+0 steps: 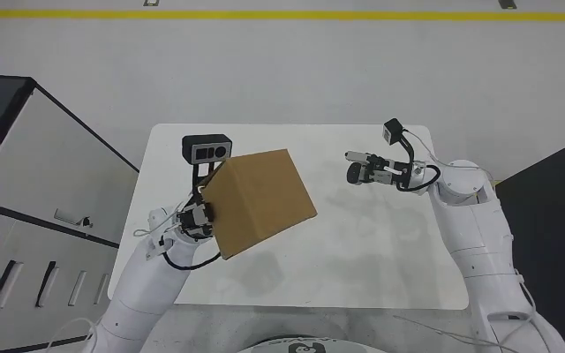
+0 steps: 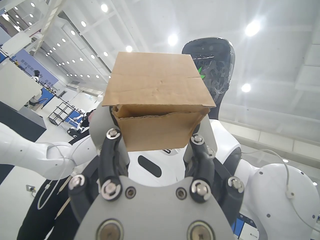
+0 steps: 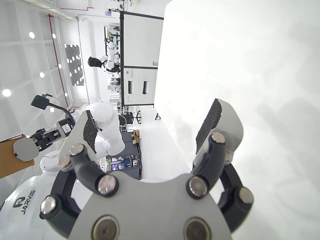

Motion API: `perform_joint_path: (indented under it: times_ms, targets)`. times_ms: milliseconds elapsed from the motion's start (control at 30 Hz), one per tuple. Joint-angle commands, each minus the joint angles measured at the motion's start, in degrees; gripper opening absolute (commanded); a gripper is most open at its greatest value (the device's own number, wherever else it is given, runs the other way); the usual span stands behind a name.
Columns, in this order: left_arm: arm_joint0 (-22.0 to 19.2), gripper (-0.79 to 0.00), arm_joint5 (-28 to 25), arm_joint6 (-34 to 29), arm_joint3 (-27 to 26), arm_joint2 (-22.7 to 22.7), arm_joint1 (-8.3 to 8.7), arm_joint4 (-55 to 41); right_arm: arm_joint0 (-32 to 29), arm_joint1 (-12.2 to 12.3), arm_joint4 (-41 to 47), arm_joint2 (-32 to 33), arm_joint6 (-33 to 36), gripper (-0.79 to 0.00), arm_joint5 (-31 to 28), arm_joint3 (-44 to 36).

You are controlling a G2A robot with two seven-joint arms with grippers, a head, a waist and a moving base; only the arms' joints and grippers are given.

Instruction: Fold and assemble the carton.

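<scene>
carton (image 1: 263, 201) clamped in left end effector (image 2: 153, 123), tilted, end flap (image 2: 156, 133) ajar

Setting: robotics laboratory hall.
Floor: pale, marked with a yellow line (image 1: 282, 14).
Ceiling: high, white, with round lights (image 2: 253, 28).
Background: another humanoid robot (image 3: 110, 62); metal rack (image 2: 59, 113).
Furniture: white table (image 1: 371, 265); grey cabinet (image 1: 53, 172).

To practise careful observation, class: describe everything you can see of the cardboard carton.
The carton is plain brown corrugated cardboard, folded into a box with creased faces. One end flap has a ragged edge and leaves a gap onto the hollow inside. It is tilted over the left part of the white table. The left tool is clamped on that flap; the carton is held clear of the table.
</scene>
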Motion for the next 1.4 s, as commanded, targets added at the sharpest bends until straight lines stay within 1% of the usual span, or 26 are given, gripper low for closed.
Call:
perform_joint_path:
  times_ms: [0,133,300,433,467,667,733,833,900,1033,1067,1133,1333,1367]
  targets:
    - [-0.03,-0.785,-0.02,0.24,0.04,-0.13,0.01,0.49,0.00,0.00,0.00,0.00,0.00,0.000,0.00,0.00]
    - [-0.91,-0.785,-2.58,2.58,1.06,-2.67,0.28,15.62,0.00,0.00,0.00,0.00,0.00,0.000,0.00,0.00]
    - [-2.85,-0.785,-6.14,6.13,-1.53,-4.50,0.77,33.49,0.00,0.00,0.00,0.00,0.00,0.000,0.00,0.00]
    - [-4.07,-0.785,-10.02,10.01,-2.45,-5.87,1.77,47.21,0.00,0.00,0.00,0.00,0.00,0.000,0.00,0.00]
    - [-4.15,-0.785,-11.77,11.76,-1.80,-6.51,1.89,49.08,0.00,0.00,0.00,0.00,0.00,0.000,0.00,0.00]
    - [-4.15,-0.785,-11.77,11.76,-1.80,-6.51,1.89,49.08,0.00,0.00,0.00,0.00,0.00,0.000,0.00,0.00]
    - [-4.98,-0.785,-11.42,11.42,-3.57,-6.88,2.14,54.71,0.00,0.00,0.00,0.00,0.00,0.000,0.00,0.00]
    - [-5.97,-0.785,-14.58,14.57,-5.16,-6.83,2.54,62.15,0.00,0.00,0.00,0.00,0.00,0.000,0.00,0.00]
    - [-7.05,-0.785,-16.54,16.54,-6.38,-6.32,3.17,69.87,0.00,0.00,0.00,0.00,0.00,0.000,0.00,0.00]
    - [-8.69,-0.785,-21.76,21.75,-6.76,-5.52,4.45,80.61,0.00,0.00,0.00,0.00,0.00,0.000,0.00,0.00]
    - [-9.07,-0.785,-22.29,22.30,-6.97,-5.26,4.75,82.37,0.00,0.00,0.00,0.00,0.00,0.000,0.00,0.00]
    - [-9.32,-0.785,-22.29,22.58,-6.97,-5.05,4.99,82.68,0.00,0.00,0.00,0.00,0.00,0.000,0.00,0.00]
    - [-9.32,-0.785,-22.29,22.58,-6.97,-5.05,4.99,82.68,0.00,0.00,0.00,0.00,0.00,0.000,0.00,0.00]
    - [-9.04,-0.785,-22.29,23.88,-6.77,-4.78,4.97,82.25,0.00,0.00,0.00,0.00,0.00,0.000,0.00,0.00]
